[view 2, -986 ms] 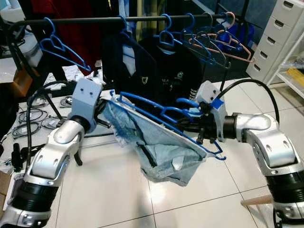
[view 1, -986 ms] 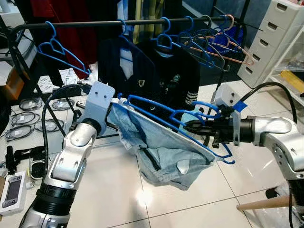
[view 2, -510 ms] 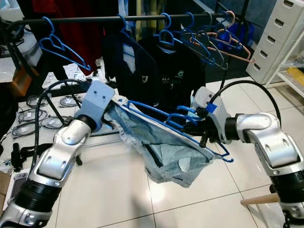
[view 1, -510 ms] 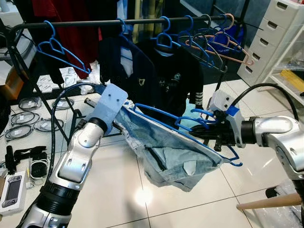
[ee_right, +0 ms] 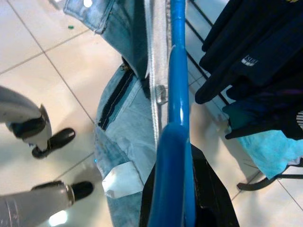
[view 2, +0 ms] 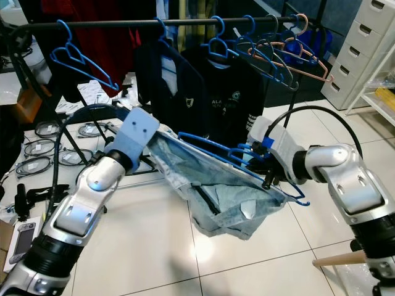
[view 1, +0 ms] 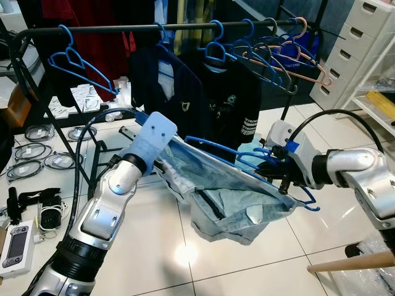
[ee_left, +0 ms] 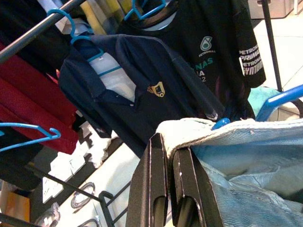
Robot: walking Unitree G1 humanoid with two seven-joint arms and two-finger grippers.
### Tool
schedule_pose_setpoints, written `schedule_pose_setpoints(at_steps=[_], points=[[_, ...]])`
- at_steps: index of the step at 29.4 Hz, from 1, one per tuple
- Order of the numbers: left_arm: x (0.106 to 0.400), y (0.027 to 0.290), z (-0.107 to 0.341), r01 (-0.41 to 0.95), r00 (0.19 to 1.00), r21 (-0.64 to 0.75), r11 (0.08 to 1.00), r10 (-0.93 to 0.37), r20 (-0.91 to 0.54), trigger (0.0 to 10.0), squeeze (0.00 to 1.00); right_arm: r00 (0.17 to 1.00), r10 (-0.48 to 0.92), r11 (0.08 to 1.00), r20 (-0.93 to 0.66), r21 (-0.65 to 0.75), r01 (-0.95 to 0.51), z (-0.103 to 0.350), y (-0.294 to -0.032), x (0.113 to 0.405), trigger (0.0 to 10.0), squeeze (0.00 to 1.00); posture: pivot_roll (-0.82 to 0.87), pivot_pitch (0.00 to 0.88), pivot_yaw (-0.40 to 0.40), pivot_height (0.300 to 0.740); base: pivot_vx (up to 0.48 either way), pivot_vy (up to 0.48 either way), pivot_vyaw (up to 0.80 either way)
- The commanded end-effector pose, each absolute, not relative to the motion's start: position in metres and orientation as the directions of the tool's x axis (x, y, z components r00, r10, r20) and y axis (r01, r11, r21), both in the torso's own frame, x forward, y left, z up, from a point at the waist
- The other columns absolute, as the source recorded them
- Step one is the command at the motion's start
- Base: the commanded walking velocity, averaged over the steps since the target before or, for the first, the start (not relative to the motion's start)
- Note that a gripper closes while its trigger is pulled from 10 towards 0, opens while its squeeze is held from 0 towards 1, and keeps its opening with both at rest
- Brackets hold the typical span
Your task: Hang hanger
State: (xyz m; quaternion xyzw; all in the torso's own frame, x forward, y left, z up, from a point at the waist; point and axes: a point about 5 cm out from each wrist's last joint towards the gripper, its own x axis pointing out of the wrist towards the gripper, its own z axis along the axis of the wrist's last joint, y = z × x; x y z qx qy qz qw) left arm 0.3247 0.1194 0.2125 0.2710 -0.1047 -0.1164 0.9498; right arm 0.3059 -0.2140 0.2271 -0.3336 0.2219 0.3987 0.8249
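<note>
A black clothes rail [view 1: 142,27] carrying dark shirts [view 1: 203,98] and empty hangers [view 1: 290,55] stands behind. Below it, denim shorts [view 1: 231,200] hang on a blue hanger [view 1: 216,151]; the left pincer [ee_left: 165,189] pinches the waistband, the right pincer [view 1: 271,172] clamps the hanger.

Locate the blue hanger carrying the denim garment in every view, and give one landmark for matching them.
Left eye view: blue hanger at centre, slanting between both arms.
Right eye view: centre, same slant.
Left wrist view: a blue tip at the right edge.
Right wrist view: thick blue bar up the middle.
Shared landmark: the denim garment draped from it.
</note>
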Motion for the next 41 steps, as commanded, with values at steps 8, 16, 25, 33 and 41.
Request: schedule_pose_setpoints(at_steps=[8, 16, 25, 33, 41], points=[[0.321, 0.119, 0.234, 0.102, 0.922, 0.564, 0.819, -0.291, 0.256, 0.0, 0.00, 0.495, 0.436, 0.396, -0.752, -0.334, -0.855, 0.208, -0.225, 0.295, 0.0, 0.00, -0.08, 0.143, 0.013, 0.740, 0.000, 0.000, 0.00], [0.312, 0.094, 0.226, 0.220, 0.870, 0.602, 0.768, -0.434, 0.235, 4.8, 0.00, 0.635, 0.400, 0.459, -0.661, -0.455, -0.763, 0.226, -0.227, 0.314, 0.0, 0.00, -0.08, 0.144, 0.013, 0.740, 0.000, 0.000, 0.00], [0.309, 0.088, 0.228, 0.240, 0.843, 0.619, 0.748, -0.476, 0.250, 6.0, 0.00, 0.531, 0.362, 0.393, -0.766, -0.392, -0.832, 0.208, -0.232, 0.301, 0.0, 0.00, -0.08, 0.141, 0.010, 0.740, 0.000, 0.000, 0.00], [0.310, 0.087, 0.229, 0.234, 0.839, 0.626, 0.744, -0.480, 0.257, 8.2, 0.00, 0.469, 0.364, 0.343, -0.805, -0.352, -0.871, 0.201, -0.230, 0.294, 0.0, 0.00, -0.08, 0.138, 0.013, 0.740, 0.000, 0.000, 0.00], [0.324, 0.118, 0.222, 0.128, 0.918, 0.581, 0.804, -0.318, 0.238, 10.0, 0.00, 0.412, 0.409, 0.276, -0.814, -0.320, -0.906, 0.211, -0.232, 0.282, 0.0, 0.00, -0.08, 0.141, 0.016, 0.740, 0.000, 0.000, 0.00]])
